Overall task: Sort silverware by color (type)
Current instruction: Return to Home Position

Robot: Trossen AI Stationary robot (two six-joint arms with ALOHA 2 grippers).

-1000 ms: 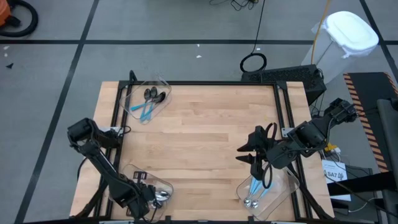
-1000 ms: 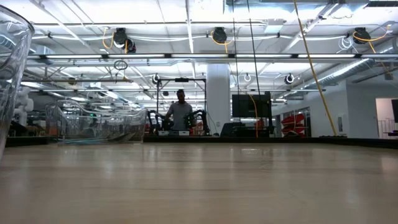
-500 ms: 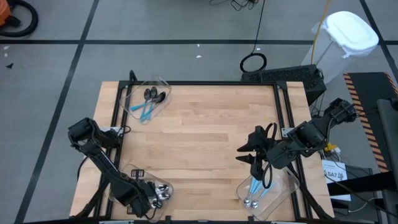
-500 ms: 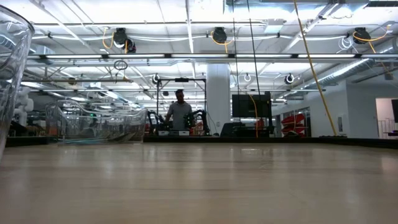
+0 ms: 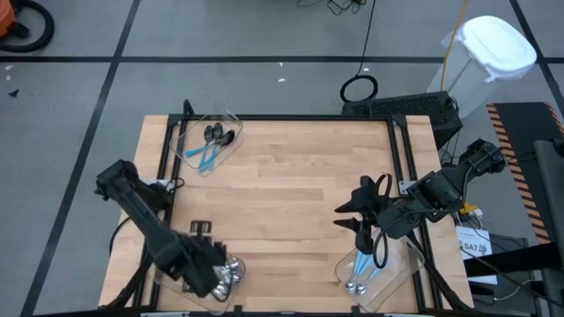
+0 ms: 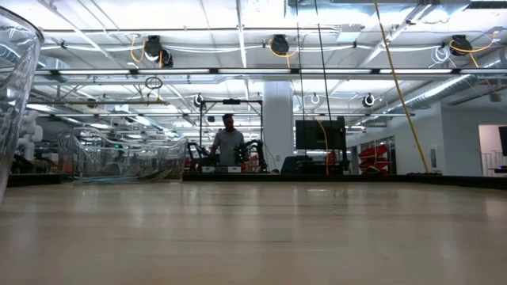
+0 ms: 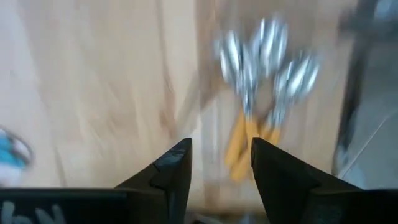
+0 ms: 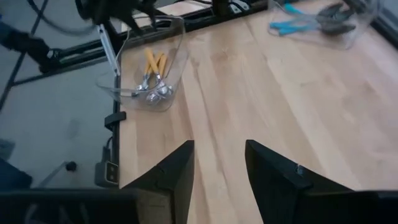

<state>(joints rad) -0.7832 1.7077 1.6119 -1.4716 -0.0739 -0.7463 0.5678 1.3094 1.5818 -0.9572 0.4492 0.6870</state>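
Left fingers (image 7: 169, 177) now farther from spoons (image 7: 261, 68)

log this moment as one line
left gripper open by orange-handled spoons | right gripper open, empty | light-blue spoons in right clear bin

Back bin (image 5: 232, 119) at the tabletop (image 5: 291, 176)'s back left corner, spoons (image 5: 211, 145) inside. Left bin (image 5: 231, 256) at the front left corner, a second batch (image 5: 233, 274) inside, left gripper (image 5: 202, 255) above it. Right bin (image 5: 401, 273) at the front right corner, a third batch (image 5: 359, 277) inside, right gripper (image 5: 344, 217) just behind it, near the right edge.
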